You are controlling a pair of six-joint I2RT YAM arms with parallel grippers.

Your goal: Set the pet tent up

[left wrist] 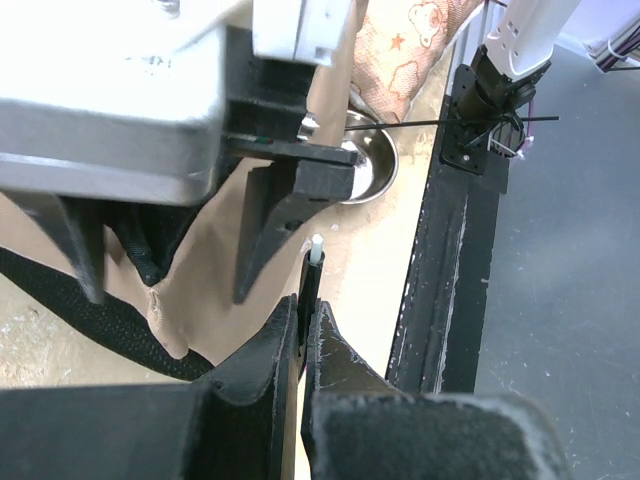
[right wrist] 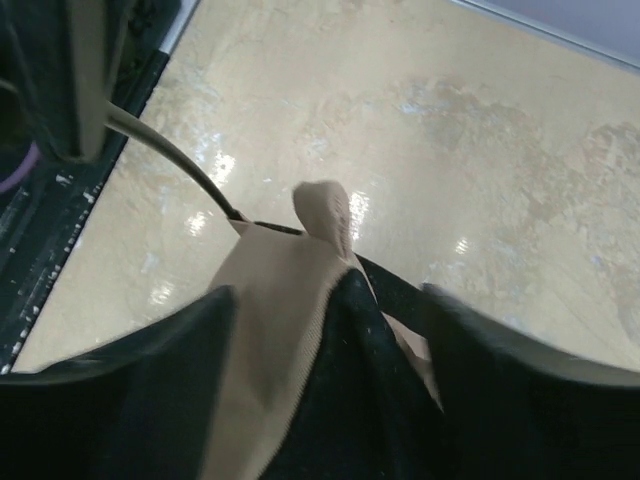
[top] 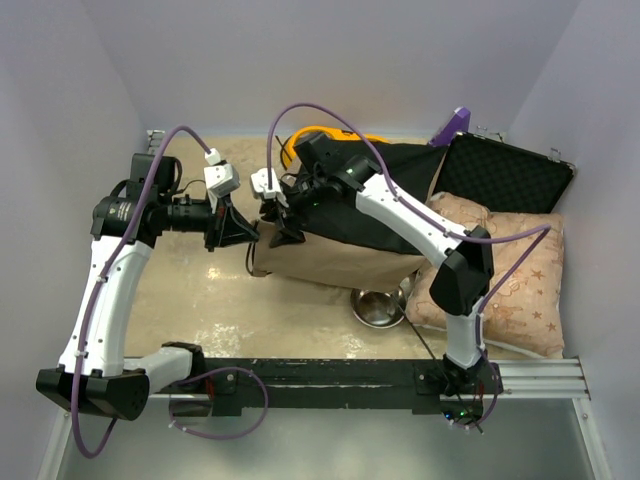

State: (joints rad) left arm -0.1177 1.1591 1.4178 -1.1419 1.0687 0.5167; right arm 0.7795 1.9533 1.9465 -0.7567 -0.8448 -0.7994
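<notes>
Tan-beige fabric pet tent [top: 330,262], black-lined, slumps mid-way across the pale worktop [top: 210,300]. Left claw [left wrist: 305,310] clenched on its thin black pole [left wrist: 310,285]; right claw [right wrist: 330,300] released, straddling the corner fabric [right wrist: 320,210]. Best: keep pole straight, thread slowly.

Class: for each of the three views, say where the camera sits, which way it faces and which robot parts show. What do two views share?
Top external: above and behind the bases, looking down on the table; both arms show.
Left wrist: on the left arm, facing the near rail; left gripper shut on a pole.
Right wrist: looks down onto the pet tent; right gripper open.
Shared: top and left wrist both show the metal bowl.
</notes>
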